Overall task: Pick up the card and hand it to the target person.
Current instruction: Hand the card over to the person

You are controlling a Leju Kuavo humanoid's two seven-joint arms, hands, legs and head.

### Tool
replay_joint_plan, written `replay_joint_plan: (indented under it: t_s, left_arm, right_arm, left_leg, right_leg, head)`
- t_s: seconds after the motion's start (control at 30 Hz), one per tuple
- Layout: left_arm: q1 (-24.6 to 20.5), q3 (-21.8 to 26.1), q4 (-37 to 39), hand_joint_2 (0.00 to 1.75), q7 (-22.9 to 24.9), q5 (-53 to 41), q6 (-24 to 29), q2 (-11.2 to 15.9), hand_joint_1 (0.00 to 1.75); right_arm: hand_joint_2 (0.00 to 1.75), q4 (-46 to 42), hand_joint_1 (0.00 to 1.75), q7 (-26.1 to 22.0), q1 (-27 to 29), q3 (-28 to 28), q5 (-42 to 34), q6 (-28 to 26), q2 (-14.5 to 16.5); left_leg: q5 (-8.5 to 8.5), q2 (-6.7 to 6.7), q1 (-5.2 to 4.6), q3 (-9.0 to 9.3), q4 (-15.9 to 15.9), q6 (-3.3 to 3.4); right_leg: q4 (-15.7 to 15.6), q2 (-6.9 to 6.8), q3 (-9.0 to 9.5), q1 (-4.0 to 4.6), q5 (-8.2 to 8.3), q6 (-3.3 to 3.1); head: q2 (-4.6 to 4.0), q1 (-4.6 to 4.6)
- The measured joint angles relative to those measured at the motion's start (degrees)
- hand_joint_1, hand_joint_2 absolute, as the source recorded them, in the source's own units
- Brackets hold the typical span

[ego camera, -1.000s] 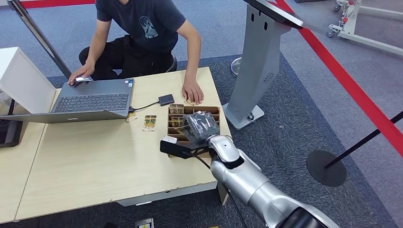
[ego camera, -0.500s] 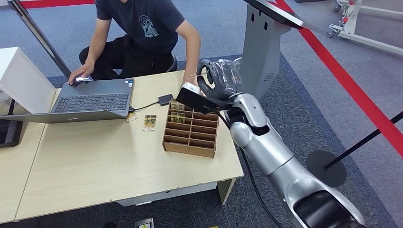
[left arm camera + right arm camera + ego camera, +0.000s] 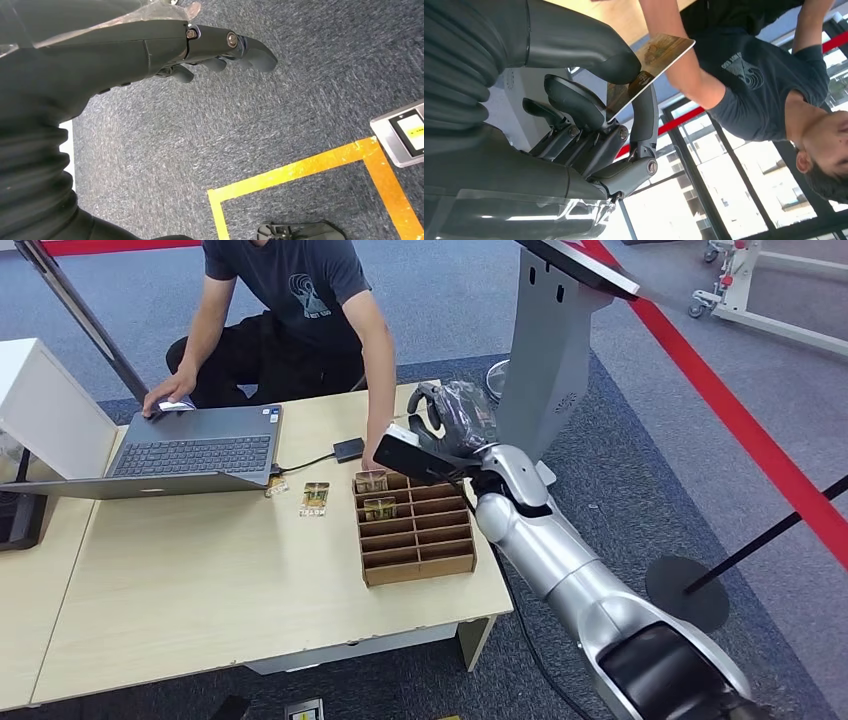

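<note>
So the right hand (image 3: pixel 452 420) was up in the middle of the head frame, above the far edge of the pale wooden table (image 3: pixel 200 590), with a thin brownish printed card (image 3: pixel 649 70) pinched between its thick grey thumb and dark fingers (image 3: pixel 574 102). In the right wrist shot the card stuck out past the thumb, toward the forearm of the person in the dark blue t-shirt (image 3: pixel 300 290), who sat at the top of the head frame. The left hand (image 3: pixel 210 47) hung over grey carpet with nothing in it, fingers only loosely bent. A brown slotted wooden card rack (image 3: pixel 412 525) sat just below the raised hand, some cards in its far slots. A grey open laptop (image 3: pixel 190 450) was at mid-left, with two loose cards (image 3: pixel 314 498) lying between it and the rack.
</note>
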Motion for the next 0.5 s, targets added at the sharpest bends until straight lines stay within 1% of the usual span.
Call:
replay_joint_plan:
  t_s: [0.17, 0.43, 0.47, 0.5]
  left_arm:
    - [0.1, 0.0, 0.0, 1.75, 0.4, 0.1, 0.0, 0.0, 0.00]
    - [0.1, 0.0, 0.0, 1.75, 0.2, 0.0, -0.2, 0.1, 0.00]
    - [0.1, 0.0, 0.0, 1.75, 0.0, -0.1, -0.3, 0.1, 0.00]
    - [0.1, -0.1, 0.0, 1.31, -0.2, -0.1, -0.5, 0.1, 0.00]
  right_arm:
    - [1.75, 3.4, 1.75, -0.1, -0.3, 0.2, -0.2, -0.3, 1.2]
    - [1.75, 6.0, 1.75, -0.2, -0.3, 0.4, -1.0, -0.6, 2.2]
    - [1.75, 6.3, 1.42, -0.3, -0.3, 0.4, -1.0, -0.7, 2.3]
    - [1.75, 6.5, 0.99, -0.3, -0.3, 0.4, -1.1, -0.7, 2.4]
  left_leg:
    - [0.00, 0.00, 0.00, -0.03, 0.0, 0.00]
    - [0.00, 0.00, 0.00, -0.03, 0.0, 0.00]
    - [0.00, 0.00, 0.00, -0.03, 0.0, 0.00]
    - [0.00, 0.00, 0.00, -0.03, 0.0, 0.00]
  right_leg:
    - [0.0, 0.00, -0.03, 0.00, 0.00, 0.00]
    - [0.0, 0.00, -0.05, 0.00, 0.00, 0.00]
    - [0.0, 0.00, -0.05, 0.00, 0.00, 0.00]
    - [0.0, 0.00, -0.05, 0.00, 0.00, 0.00]
  head:
    - [0.00, -0.01]
    - [0.00, -0.01]
    - [0.00, -0.01]
    - [0.00, -0.01]
